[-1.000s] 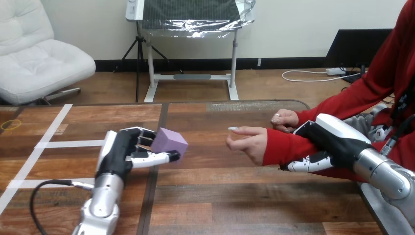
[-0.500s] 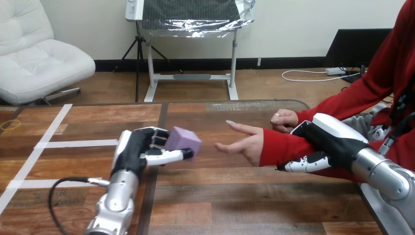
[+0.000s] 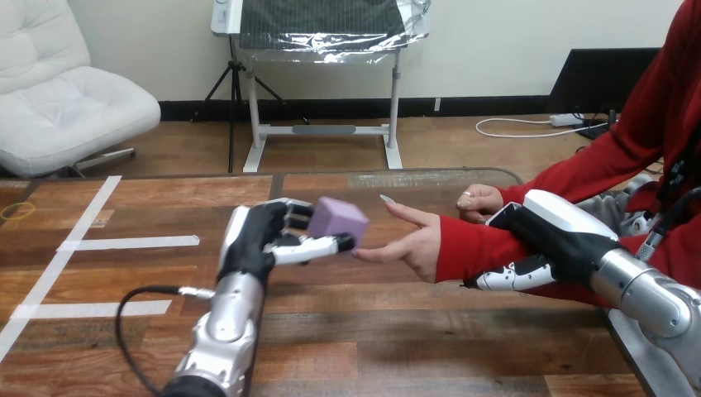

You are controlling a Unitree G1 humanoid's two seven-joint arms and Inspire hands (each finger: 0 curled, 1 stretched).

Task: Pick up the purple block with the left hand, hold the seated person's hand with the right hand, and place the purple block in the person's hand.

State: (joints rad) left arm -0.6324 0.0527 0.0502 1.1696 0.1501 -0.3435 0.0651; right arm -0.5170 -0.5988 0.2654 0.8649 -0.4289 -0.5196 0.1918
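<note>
Handover step: left hand point(image 3: 263, 241) fingers pinch purple block point(image 3: 336, 218) just beside person's hand point(image 3: 411, 242); right hand point(image 3: 550, 236) fingers wrap person's forearm point(image 3: 471, 246). Bring block above open palm, lower, then loosen.

matt purple block point(image 3: 336, 219), wood-grain table point(image 3: 397, 331)

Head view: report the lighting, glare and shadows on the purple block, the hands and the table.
Head view: light comes from above, the purple block, gripped by the left hand, paler on top than on its sides. Head view: a bright highlight on the white shell of the right hand, curled round the person's forearm. Head view: a soft shadow on the table under that forearm.
</note>
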